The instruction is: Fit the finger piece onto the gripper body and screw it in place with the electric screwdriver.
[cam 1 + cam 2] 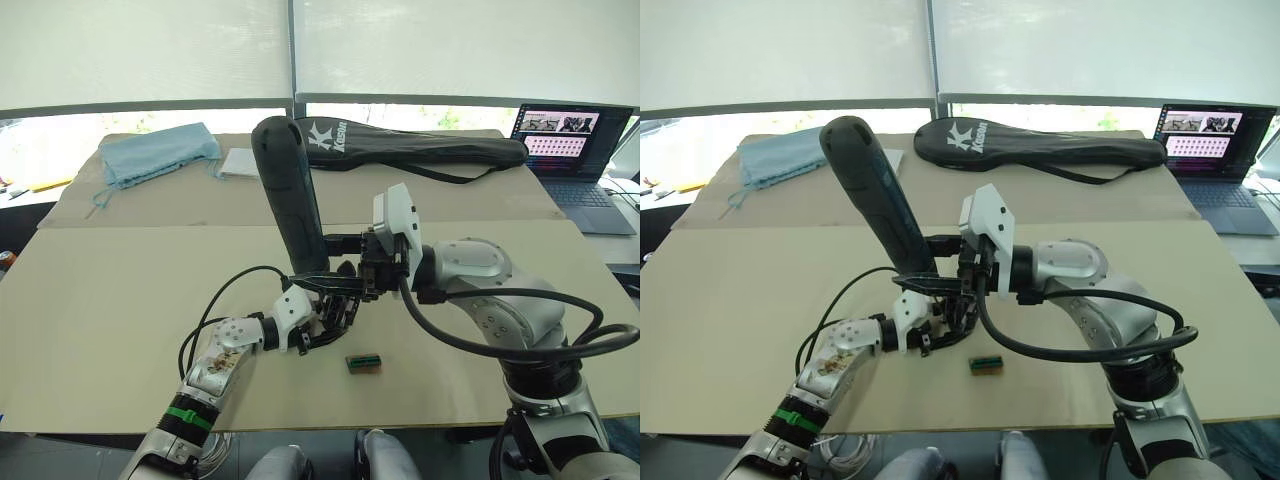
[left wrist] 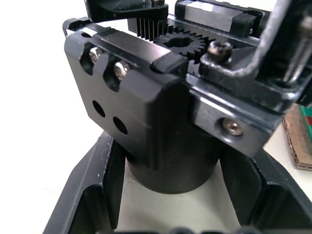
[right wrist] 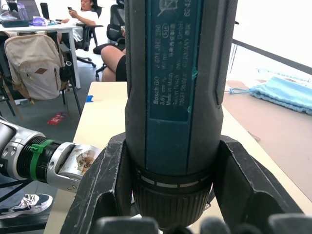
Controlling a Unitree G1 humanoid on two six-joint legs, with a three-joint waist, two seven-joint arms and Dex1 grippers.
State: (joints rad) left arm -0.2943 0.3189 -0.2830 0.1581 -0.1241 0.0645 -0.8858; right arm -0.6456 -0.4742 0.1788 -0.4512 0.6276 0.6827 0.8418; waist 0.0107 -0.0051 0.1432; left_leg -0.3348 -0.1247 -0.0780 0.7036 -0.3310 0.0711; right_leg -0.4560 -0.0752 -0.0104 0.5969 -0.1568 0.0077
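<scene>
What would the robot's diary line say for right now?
left gripper: shut on gripper body | right gripper: shut on electric screwdriver, tip down at body | small green-and-brown box: on table, beside

I can't see the electric screwdriver bit; it is buried among the jaws and the gripper body. The finger piece I can't pick out, and the laptop runs off frame

Bright window backlight (glare behind blinds)
</scene>
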